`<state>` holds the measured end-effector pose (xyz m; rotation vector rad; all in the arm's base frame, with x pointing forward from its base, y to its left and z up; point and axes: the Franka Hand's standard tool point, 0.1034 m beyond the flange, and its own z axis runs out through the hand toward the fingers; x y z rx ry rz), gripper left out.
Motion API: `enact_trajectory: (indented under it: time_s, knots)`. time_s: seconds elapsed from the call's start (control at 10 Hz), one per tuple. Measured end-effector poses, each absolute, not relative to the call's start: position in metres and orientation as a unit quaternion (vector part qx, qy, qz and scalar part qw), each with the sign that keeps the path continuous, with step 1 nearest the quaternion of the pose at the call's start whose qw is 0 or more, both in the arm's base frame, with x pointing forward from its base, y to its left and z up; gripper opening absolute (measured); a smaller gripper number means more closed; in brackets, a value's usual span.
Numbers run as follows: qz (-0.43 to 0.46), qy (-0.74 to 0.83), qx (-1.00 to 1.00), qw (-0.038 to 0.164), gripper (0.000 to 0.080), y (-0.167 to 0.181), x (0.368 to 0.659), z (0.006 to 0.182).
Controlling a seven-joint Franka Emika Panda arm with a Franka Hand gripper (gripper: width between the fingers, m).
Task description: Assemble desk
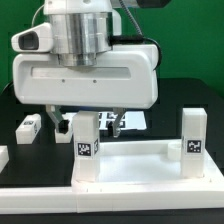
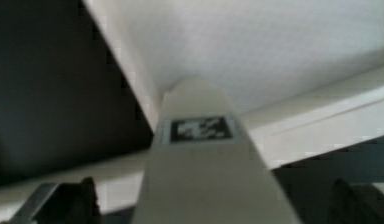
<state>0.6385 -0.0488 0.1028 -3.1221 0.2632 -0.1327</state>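
Observation:
The desk's white rimmed tabletop [image 1: 140, 165] lies flat at the front. Two square leg posts stand upright in its corners: one [image 1: 86, 140] at the exterior view's left and one [image 1: 192, 140] at the right, each with a black-and-white tag. My gripper [image 1: 92, 122] hangs over the left post, its fingers straddling it. In the wrist view that post [image 2: 203, 150] runs up between the two dark fingers [image 2: 64, 200], with a gap on each side. The gripper [image 2: 207, 205] is open and holds nothing. The tabletop [image 2: 260, 50] shows behind the post.
A loose white leg [image 1: 28, 127] lies on the black table at the exterior view's left, and another white piece [image 1: 3, 156] shows at the far left edge. A long low white rail [image 1: 30, 195] runs along the front. The gripper's broad white body hides the table's middle.

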Motion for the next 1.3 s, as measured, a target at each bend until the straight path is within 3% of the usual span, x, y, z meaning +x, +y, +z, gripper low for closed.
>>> enact_trajectory:
  time_s: [0.1,0.4,0.8,1.3]
  knots:
    - [-0.040,0.121,-0.992,0.006,0.0649,-0.0478,0.6374,0.1019]
    - [-0.039,0.183,-0.982,0.009,0.0286,-0.0481,0.6372,0.1013]
    - [-0.037,0.318,-0.947,0.014,0.0287,-0.0500,0.6369,0.1005]
    - [-0.028,0.643,-0.764,0.052,0.0288,-0.0535,0.6323,0.0998]
